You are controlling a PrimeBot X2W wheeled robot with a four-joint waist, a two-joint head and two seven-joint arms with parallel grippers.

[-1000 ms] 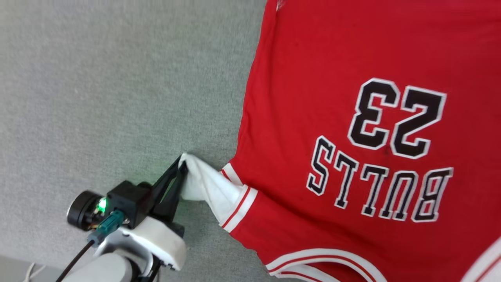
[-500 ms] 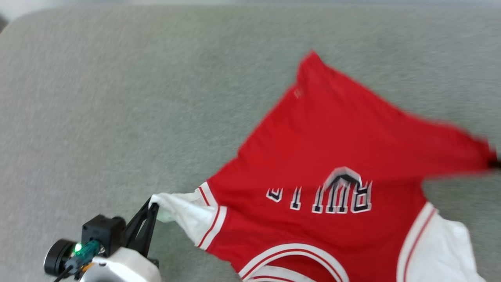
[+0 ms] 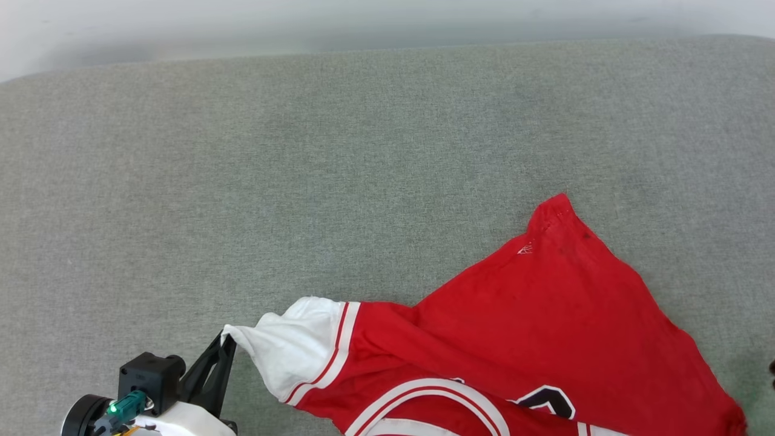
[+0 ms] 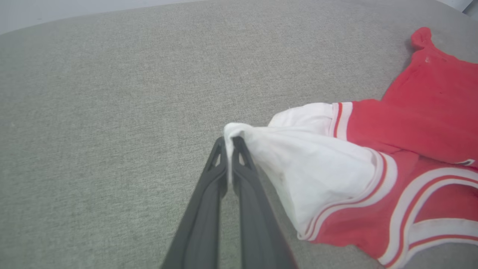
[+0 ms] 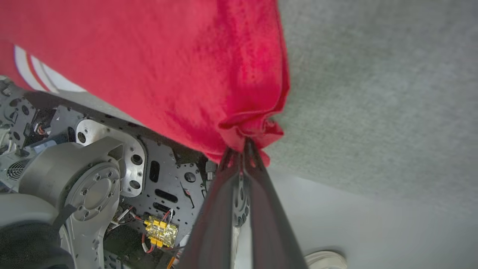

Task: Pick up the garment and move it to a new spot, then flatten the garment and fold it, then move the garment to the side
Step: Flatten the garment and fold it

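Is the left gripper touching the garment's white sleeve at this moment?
Touching. The left wrist view shows the left gripper shut on the bunched tip of the white sleeve of the garment, cloth pinched between its fingers.

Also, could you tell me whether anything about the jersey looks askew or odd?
Yes: the garment lies skewed and rumpled on the grey surface, folded over so its lettering is mostly hidden. The left gripper pinches the white sleeve tip, the right gripper a bunched red corner.

Right hand (image 5: 242,147), long dark fingers pressed together on a bunched red fold of the garment (image 5: 168,56), which spreads across the upper left, white stripes at its left edge. Grey worktop (image 5: 373,93) at right; robot's metal chassis (image 5: 112,179) at lower left.
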